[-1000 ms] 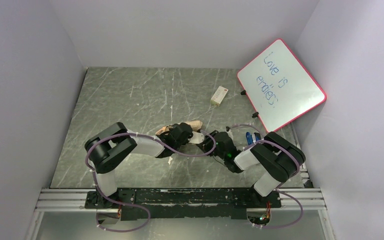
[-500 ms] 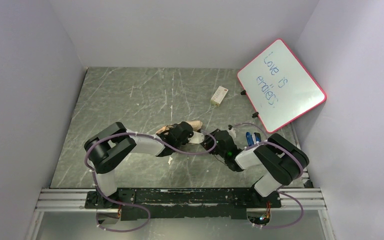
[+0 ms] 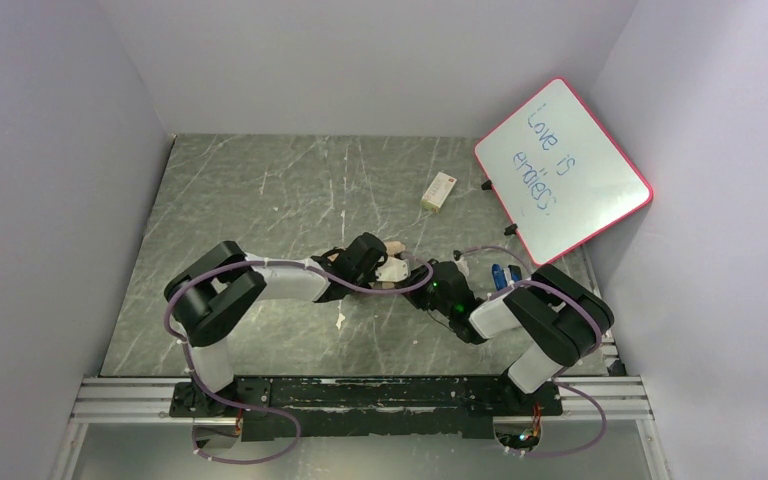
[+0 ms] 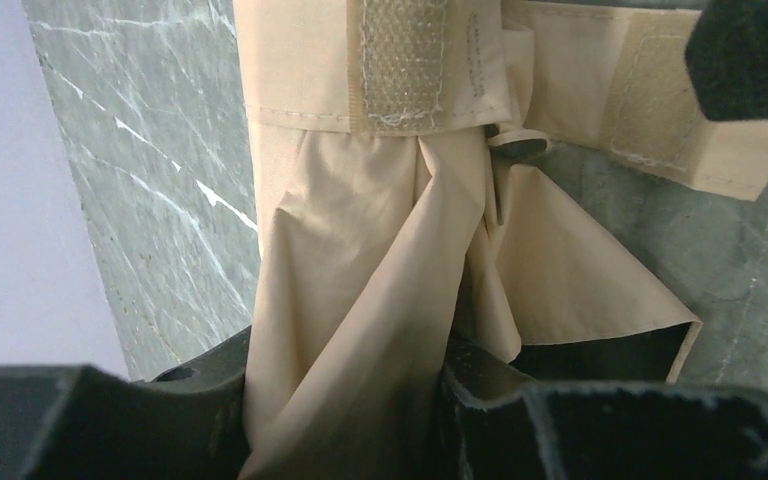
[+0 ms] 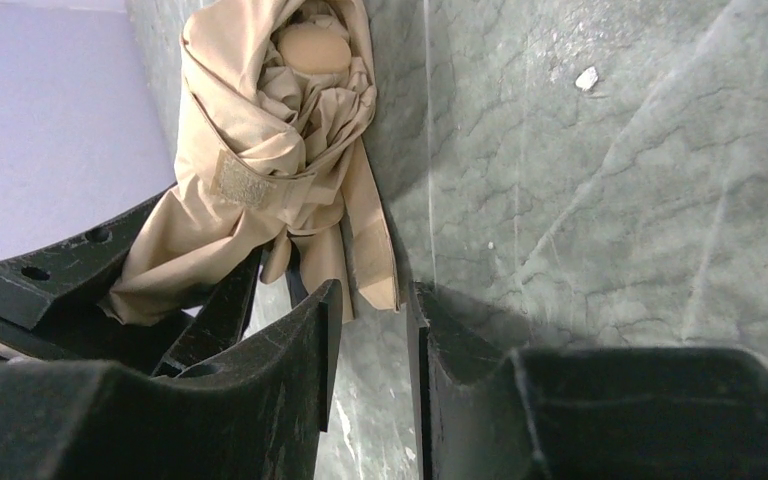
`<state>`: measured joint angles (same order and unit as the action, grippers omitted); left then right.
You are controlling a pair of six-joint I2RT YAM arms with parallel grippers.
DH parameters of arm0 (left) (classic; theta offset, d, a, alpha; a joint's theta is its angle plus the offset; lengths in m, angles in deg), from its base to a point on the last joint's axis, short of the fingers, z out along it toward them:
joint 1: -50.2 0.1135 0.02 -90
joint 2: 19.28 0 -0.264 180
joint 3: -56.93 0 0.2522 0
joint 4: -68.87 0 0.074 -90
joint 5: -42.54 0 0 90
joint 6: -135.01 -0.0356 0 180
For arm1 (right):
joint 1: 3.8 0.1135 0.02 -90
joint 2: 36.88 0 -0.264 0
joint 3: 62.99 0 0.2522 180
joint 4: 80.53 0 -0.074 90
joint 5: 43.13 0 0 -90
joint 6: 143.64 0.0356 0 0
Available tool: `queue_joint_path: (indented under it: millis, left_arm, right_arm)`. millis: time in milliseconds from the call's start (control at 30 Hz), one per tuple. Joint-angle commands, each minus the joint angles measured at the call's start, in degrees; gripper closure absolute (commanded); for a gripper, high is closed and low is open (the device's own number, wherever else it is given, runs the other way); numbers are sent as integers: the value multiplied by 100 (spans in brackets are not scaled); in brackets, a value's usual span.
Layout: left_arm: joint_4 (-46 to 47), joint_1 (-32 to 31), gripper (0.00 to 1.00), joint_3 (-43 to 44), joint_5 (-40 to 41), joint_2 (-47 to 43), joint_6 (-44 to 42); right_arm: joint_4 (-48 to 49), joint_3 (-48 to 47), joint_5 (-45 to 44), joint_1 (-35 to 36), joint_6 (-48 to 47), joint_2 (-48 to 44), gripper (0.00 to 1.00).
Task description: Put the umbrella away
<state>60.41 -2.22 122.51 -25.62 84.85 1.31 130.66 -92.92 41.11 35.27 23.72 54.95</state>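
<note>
Umbrella (image 3: 393, 247) cloth is nearly all hidden from overhead: the left arm (image 3: 280, 285) and right arm (image 3: 525, 310) meet over it, and one tan sliver shows on the bench (image 3: 260, 200), about level with the whiteboard's lower corner and to its left. Ribs and shaft cannot be made out in any view. The right wrist camera shows the bundle, with one rounded tan-orange handle (image 5: 310, 47) end at its far tip; the left wrist camera cuts the strap (image 4: 300, 70) off at the top edge. Two hook-and-loop patches show on that strap. The left end effector (image 4: 345, 395) is clamped on a fold of the tan fabric. The right end effector (image 5: 374, 297) has its fingers a little apart, bare bench between them, one flap tip lying at their mouth. One small white box (image 3: 439, 190) lies just left of the whiteboard; one blue object (image 3: 500, 272), half hidden by the right arm, sits near its lower corner.
</note>
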Motion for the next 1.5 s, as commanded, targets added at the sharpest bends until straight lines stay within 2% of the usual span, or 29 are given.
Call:
queue_joint_path:
  millis: [0, 600, 767, 867, 933, 1033, 1100, 1233, 1333, 1467]
  left_arm:
    - [-1083, -30, 95, -127, -919, 209, 149]
    - [-1049, -24, 95, -145, -845, 207, 152]
    - [-1049, -24, 95, -149, -863, 212, 160]
    - [-1049, -22, 95, -145, -856, 226, 169]
    - [-1053, -16, 95, -149, -871, 221, 186]
    - [-1054, -21, 95, -139, -914, 219, 208]
    - [-1087, -13, 95, -113, -964, 229, 243]
    - [-1127, 12, 95, -77, -1116, 218, 289]
    - [-1181, 47, 95, -52, -1259, 199, 332]
    - [-1227, 83, 95, 7, -1411, 189, 404]
  right_arm:
    - [-799, 162, 167, 4, -37, 238, 66]
    - [-342, -53, 37, -53, -53, 1038, 66]
    - [129, 40, 60, -88, -140, 1187, 72]
    - [624, 172, 120, -109, -298, 1277, 78]
    - [1341, 309, 307, -162, -475, 1450, 80]
    - [2544, 557, 539, -272, -546, 1848, 94]
    - [3445, 701, 749, -361, -511, 2212, 99]
    - [4804, 834, 1142, -520, -461, 2865, 100]
    - [5207, 909, 1197, -526, -529, 2989, 100]
    - [4922, 967, 1094, -530, -816, 2576, 100]
